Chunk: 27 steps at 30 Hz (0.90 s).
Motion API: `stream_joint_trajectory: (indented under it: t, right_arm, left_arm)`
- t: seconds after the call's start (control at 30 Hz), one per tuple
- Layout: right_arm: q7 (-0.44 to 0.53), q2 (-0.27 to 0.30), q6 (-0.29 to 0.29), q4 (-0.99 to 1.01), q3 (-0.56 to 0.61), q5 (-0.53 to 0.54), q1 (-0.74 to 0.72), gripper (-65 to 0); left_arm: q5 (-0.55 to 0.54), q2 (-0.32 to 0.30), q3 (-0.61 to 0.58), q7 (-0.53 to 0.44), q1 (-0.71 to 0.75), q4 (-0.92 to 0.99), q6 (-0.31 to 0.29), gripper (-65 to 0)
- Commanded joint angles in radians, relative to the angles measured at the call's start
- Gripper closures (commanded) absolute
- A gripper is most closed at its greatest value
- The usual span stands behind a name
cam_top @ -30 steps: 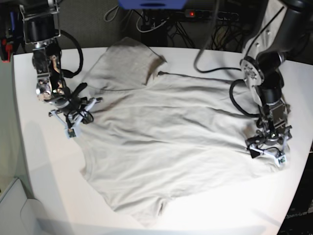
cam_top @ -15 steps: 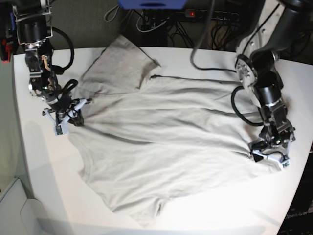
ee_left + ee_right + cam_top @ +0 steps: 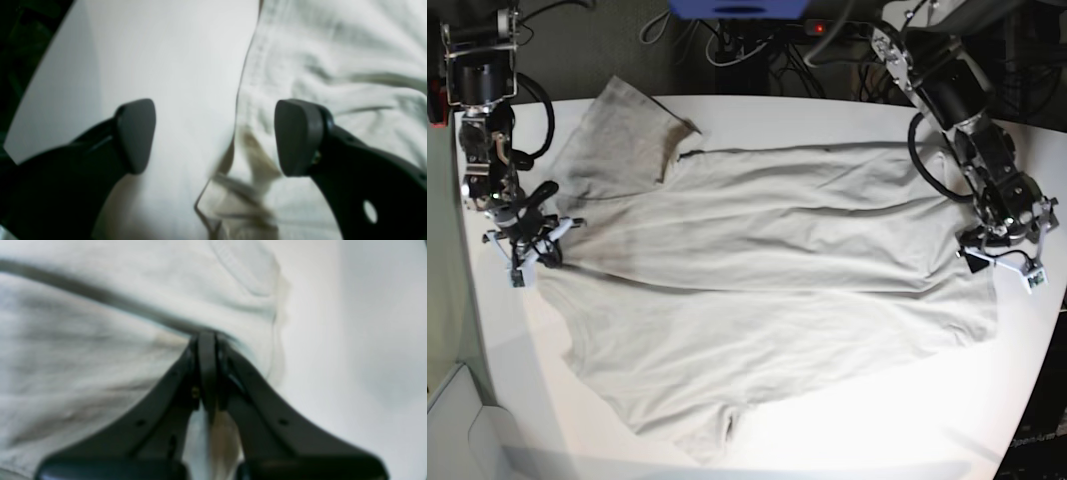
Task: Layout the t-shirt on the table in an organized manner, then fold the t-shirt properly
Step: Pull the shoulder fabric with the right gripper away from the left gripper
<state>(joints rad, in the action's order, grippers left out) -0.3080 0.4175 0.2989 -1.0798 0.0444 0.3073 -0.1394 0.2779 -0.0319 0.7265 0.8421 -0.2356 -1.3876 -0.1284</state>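
Note:
The t-shirt [image 3: 757, 270] lies spread wide on the white table [image 3: 847, 430], with one sleeve toward the back left. On the base view's left, my right gripper [image 3: 527, 258] is shut on the shirt's edge. The right wrist view shows the right gripper [image 3: 206, 340] pinching a ridge of the t-shirt [image 3: 100, 340]. On the base view's right, my left gripper [image 3: 1002, 268] stands open over the shirt's other edge. Seen from the left wrist, the left gripper [image 3: 217, 136] straddles the hem of the t-shirt [image 3: 333, 50], with one pad over bare table [image 3: 150, 50].
Cables and a power strip [image 3: 827, 28] run behind the table's back edge, beside a blue object [image 3: 737, 8]. The table's left edge [image 3: 472, 300] is close to my right gripper. Its right edge [image 3: 1052, 330] is close to my left gripper.
My right gripper has pulled the shirt's edge to the left in the base view. My left gripper has moved right and farther back. The shirt now lies wider and flatter.

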Motion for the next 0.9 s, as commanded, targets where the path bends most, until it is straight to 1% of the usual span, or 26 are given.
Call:
stream_joint_trajectory:
  t: [0.0, 0.1, 0.13, 0.2, 0.33, 0.4, 0.53, 0.6, 0.77, 0.87]
  right_arm:
    - [-0.024, 0.011, -0.028, -0.036, -0.001, -0.010, 0.004, 0.0]
    - [-0.024, 0.011, -0.028, -0.155, -0.001, -0.010, 0.048, 0.0]
    - [-0.024, 0.011, -0.028, -0.195, -0.002, -0.010, 0.063, 0.0]
    - [-0.024, 0.010, -0.028, -0.276, -0.002, -0.010, 0.105, 0.0]
    - [-0.024, 0.004, -0.028, -0.448, -0.004, -0.010, 0.200, 0.0]
    - [-0.024, -0.016, -0.028, -0.521, -0.004, -0.010, 0.248, 0.0]
    - [-0.024, -0.036, -0.027, -0.655, 0.002, -0.010, 0.352, 0.0]
    - [-0.024, -0.058, -0.027, -0.702, 0.005, -0.010, 0.395, 0.0]
    - [-0.024, -0.102, -0.027, -0.725, 0.007, -0.010, 0.450, 0.0]
    - [-0.024, -0.101, -0.027, -0.702, 0.039, -0.010, 0.465, 0.0]
  left_arm:
    - [-0.002, 0.005, -0.003, 0.010, 0.008, -0.039, -0.038, -54.1]
    - [-0.002, 0.022, -0.003, 0.069, 0.040, -0.117, -0.147, -54.1]
    - [-0.002, 0.028, -0.003, 0.076, 0.049, -0.132, -0.169, -54.1]
    - [-0.002, 0.031, -0.003, 0.075, 0.060, -0.148, -0.190, -54.1]
    - [-0.002, 0.023, -0.003, 0.067, 0.051, -0.083, -0.198, -54.1]
    - [0.005, 0.020, -0.003, 0.030, 0.029, -0.042, -0.198, -54.1]
    - [0.007, -0.003, -0.003, -0.053, -0.009, 0.090, -0.195, -54.1]
    - [0.007, -0.030, -0.003, -0.073, -0.041, 0.158, -0.195, -54.1]
    - [0.001, -0.095, -0.003, -0.119, -0.158, 0.339, -0.196, -54.2]
    - [0.007, -0.124, -0.003, -0.152, -0.229, 0.432, -0.195, -54.2]
